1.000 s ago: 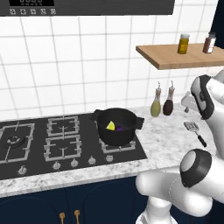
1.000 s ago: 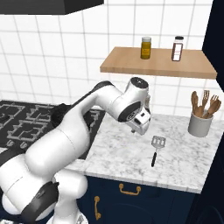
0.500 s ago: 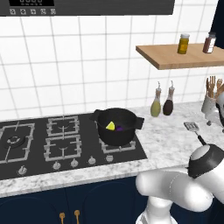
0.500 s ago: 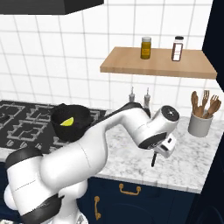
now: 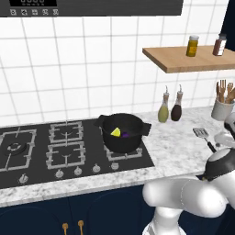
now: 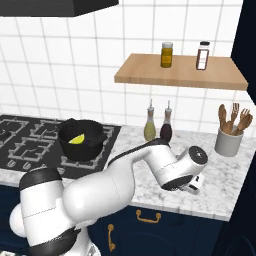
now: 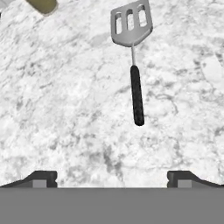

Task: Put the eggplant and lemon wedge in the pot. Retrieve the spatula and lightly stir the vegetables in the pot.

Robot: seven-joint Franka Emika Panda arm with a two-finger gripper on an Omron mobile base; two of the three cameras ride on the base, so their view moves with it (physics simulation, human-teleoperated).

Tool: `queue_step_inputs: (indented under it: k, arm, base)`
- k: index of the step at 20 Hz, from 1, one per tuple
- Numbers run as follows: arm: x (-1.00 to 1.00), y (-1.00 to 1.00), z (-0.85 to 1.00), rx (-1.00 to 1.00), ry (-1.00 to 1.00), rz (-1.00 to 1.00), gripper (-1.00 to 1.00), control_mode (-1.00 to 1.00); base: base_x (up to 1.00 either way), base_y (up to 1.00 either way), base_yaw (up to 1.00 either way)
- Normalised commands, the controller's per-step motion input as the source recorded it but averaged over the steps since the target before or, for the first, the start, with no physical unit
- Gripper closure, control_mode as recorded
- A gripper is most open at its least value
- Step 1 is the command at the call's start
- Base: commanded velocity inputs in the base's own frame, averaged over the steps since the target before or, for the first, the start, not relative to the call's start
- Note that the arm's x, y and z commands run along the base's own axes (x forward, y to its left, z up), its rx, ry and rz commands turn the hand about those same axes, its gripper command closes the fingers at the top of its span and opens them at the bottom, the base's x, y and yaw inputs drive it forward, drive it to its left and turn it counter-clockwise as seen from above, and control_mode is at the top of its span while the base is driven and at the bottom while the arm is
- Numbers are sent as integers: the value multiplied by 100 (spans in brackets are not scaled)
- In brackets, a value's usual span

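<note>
On marble counter — spatula lies w/ bare stone all round.

You face a white tiled wall behind a grey marble counter, with a black gas hob set into it and navy cabinets with brass handles below. Above you hangs a dark hood. A wooden shelf carries two spice jars; two oil bottles stand beneath it, a grey cup of wooden utensils further right
</note>
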Motion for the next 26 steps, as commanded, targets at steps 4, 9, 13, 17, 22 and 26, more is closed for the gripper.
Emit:
queue_step_inputs:
  k: [4, 9, 13, 17, 22, 26]
  arm:
    - [0, 0, -52, -16, -23, 13, -100, -100]
    - [8, 0, -31, -17, -24, 11, -100, -100]
    - [40, -1, -5, -7, -1, 7, -100, -100]
    - [54, -4, 4, 0, 15, 8, -100, -100]
    - [18, -28, -5, 0, 22, 7, -100, -100]
    - [0, -33, -22, 0, 18, 8, -100, -100]
  base:
    - [0, 0, 0]
    - [0, 0, 0]
    - [0, 0, 0]
    - [0, 0, 0]
    - [0, 0, 0]
    - [0, 0, 0]
